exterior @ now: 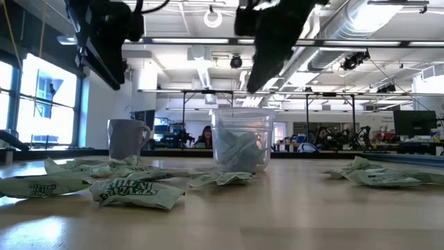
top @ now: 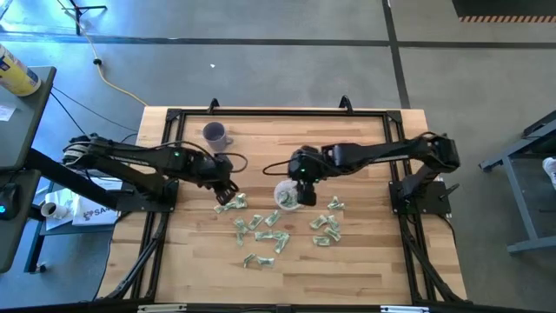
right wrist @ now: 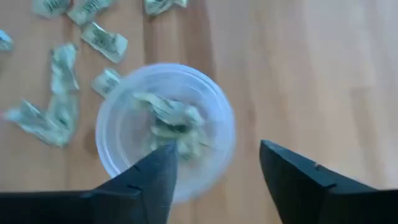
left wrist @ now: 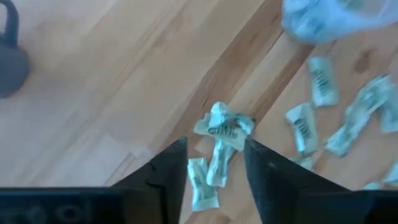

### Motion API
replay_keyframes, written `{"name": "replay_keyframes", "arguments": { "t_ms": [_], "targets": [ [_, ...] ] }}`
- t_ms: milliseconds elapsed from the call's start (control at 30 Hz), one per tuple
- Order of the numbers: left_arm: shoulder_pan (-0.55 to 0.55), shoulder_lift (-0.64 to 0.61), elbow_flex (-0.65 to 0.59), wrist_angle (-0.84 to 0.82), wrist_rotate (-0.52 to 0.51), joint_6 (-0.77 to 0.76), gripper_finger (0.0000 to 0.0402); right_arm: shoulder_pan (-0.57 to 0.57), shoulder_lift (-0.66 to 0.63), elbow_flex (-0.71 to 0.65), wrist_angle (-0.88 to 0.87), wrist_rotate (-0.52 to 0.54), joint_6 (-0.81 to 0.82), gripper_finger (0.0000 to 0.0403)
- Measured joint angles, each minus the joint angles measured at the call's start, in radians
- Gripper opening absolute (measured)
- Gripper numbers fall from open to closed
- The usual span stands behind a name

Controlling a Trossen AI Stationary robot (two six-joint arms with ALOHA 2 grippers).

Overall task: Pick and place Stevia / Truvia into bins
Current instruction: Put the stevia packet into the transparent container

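Your right gripper [right wrist: 214,180] hangs with fingers spread directly above the clear cup [right wrist: 165,127] (sachets [right wrist: 171,121] inside), while your left gripper [left wrist: 214,168], fingers also parted, points down over loose Stevia sachets [left wrist: 222,127] just below it.

My right gripper [right wrist: 214,180] hangs directly above the clear cup [top: 287,195], fingers spread, so the way straight down to its mouth is unblocked; a few sachets already lie in it. My left gripper [left wrist: 214,168] sits over a small cluster of sachets [top: 231,203], fingers apart with bare wood on either side. Between my two arms the loose packets crowd the table's middle [top: 261,228]. The purple mug [top: 215,134] stands behind my left arm, well apart. The table's [top: 365,269] front strip and far right side offer open wood.
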Motion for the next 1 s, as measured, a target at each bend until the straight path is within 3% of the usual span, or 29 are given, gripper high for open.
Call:
{"name": "replay_keyframes", "arguments": {
  "t_ms": [100, 333, 400, 500, 600, 800, 1000],
  "targets": [
    [-0.045, 0.072, 0.000, 0.026, 0.002, 0.014, 0.0232, 0.026, -0.037, 0.000, -0.103, 0.063, -0.073, 0.0243],
    [-0.091, 0.202, 0.001, 0.054, 0.052, -0.045, 0.0301, 0.088, -0.109, -0.072, -0.198, 0.070, -0.073, 0.0254],
    [-0.091, 0.209, 0.001, 0.014, 0.088, -0.119, 0.0299, 0.107, -0.130, -0.109, -0.191, 0.073, -0.060, 0.0254],
    [-0.091, 0.208, -0.005, -0.052, 0.158, -0.347, 0.0277, 0.130, -0.165, -0.157, -0.186, 0.091, -0.059, 0.0254],
    [-0.117, 0.206, -0.008, -0.077, 0.137, -0.467, 0.0248, 0.142, -0.181, -0.197, -0.172, 0.099, -0.050, 0.0254],
    [-0.140, 0.274, -0.006, -0.073, 0.088, -0.377, 0.0209, 0.142, -0.192, -0.213, -0.127, 0.107, -0.019, 0.0254],
    [-0.137, 0.378, -0.007, -0.091, 0.088, -0.247, 0.0201, 0.142, -0.192, -0.213, -0.119, 0.114, 0.009, 0.0254]
  ]
}}
